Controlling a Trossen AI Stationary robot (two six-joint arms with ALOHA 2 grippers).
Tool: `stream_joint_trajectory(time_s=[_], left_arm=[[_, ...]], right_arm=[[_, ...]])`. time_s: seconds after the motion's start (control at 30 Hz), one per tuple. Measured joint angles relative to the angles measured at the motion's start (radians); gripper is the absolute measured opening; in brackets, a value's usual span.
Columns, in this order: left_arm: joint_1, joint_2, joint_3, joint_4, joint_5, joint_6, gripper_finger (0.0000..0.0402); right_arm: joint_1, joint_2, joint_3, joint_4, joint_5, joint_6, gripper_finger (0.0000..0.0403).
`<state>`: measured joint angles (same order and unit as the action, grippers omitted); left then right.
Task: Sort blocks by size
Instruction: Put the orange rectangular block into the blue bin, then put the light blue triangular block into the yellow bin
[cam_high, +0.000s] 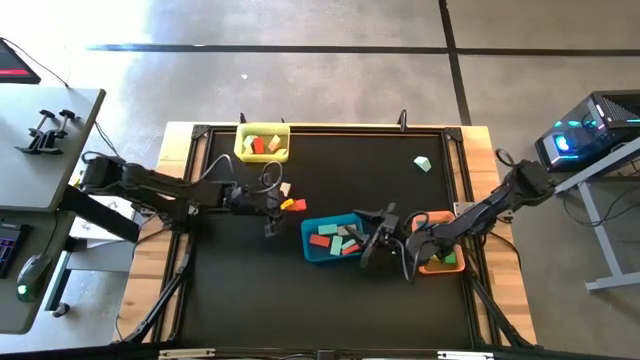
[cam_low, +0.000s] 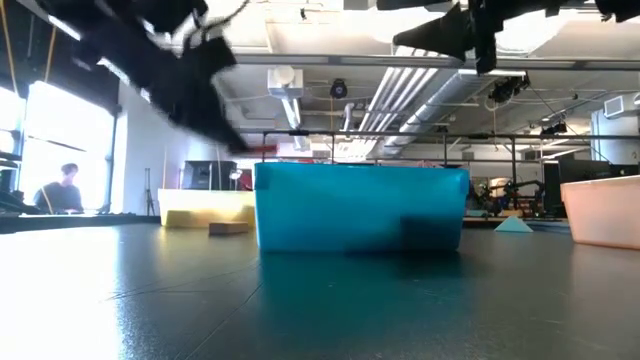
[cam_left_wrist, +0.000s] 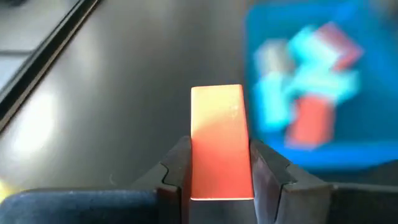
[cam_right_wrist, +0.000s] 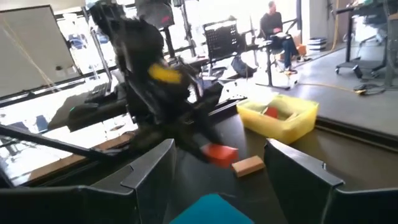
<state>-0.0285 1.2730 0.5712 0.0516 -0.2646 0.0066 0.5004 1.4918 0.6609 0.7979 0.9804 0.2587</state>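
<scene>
My left gripper (cam_high: 283, 204) is shut on an orange-red block (cam_left_wrist: 217, 140), left of the blue tray (cam_high: 312, 245); the block also shows in the high view (cam_high: 294, 204) and the right wrist view (cam_right_wrist: 221, 152). My right gripper (cam_high: 372, 238) is open and empty over the blue tray's right end, its fingers wide apart in the right wrist view (cam_right_wrist: 217, 180). The blue tray holds several red, teal and pale blocks. A tan block (cam_high: 286, 188) lies on the table beside my left gripper. A pale green block (cam_high: 422, 163) lies on the table at the far right. My left gripper pinches the orange-red block's two long sides (cam_left_wrist: 194, 168) between its two fingers. The fingers come from the table's left, slanting down, and lie along the block. The block's free end (cam_left_wrist: 216, 93) sticks out past the fingertips toward the blue tray, clear of the table.
A yellow tray (cam_high: 262, 142) with a few blocks stands at the far edge. An orange tray (cam_high: 440, 262) sits under my right arm at the right. A black frame rims the table. People sit at desks in the room beyond.
</scene>
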Motion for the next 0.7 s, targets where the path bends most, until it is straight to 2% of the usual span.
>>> stream_joint_trajectory(time_s=[0.13, 0.27, 0.33, 0.43, 0.5, 0.6, 0.7], left_arm=[[-0.027, 0.016, 0.079, 0.032, 0.223, -0.010, 0.0088], [-0.047, 0.165, 0.134, 0.038, 0.349, 0.026, 0.0088], [-0.054, 0.255, 0.178, 0.073, 0.369, 0.053, 0.0088], [-0.067, 0.367, 0.231, 0.052, 0.336, 0.058, 0.0088], [-0.067, 0.406, 0.267, 0.048, 0.337, 0.061, 0.0090], [-0.067, 0.416, 0.318, 0.052, 0.350, 0.067, 0.0149], [-0.065, 0.394, 0.343, 0.013, 0.350, 0.070, 0.0222]], right_arm=[[-0.003, -0.009, 0.000, -0.001, 0.016, -0.007, 0.0241], [-0.014, -0.001, 0.000, -0.008, 0.014, 0.034, 0.0241], [-0.016, 0.001, 0.000, -0.018, 0.010, 0.055, 0.0241], [-0.015, -0.006, 0.000, -0.034, -0.008, 0.090, 0.0241], [-0.016, -0.018, 0.000, -0.043, -0.005, 0.100, 0.0241], [-0.039, -0.078, 0.000, -0.114, 0.016, 0.100, 0.0241], [-0.104, -0.172, 0.000, -0.348, 0.017, 0.157, 0.0241]])
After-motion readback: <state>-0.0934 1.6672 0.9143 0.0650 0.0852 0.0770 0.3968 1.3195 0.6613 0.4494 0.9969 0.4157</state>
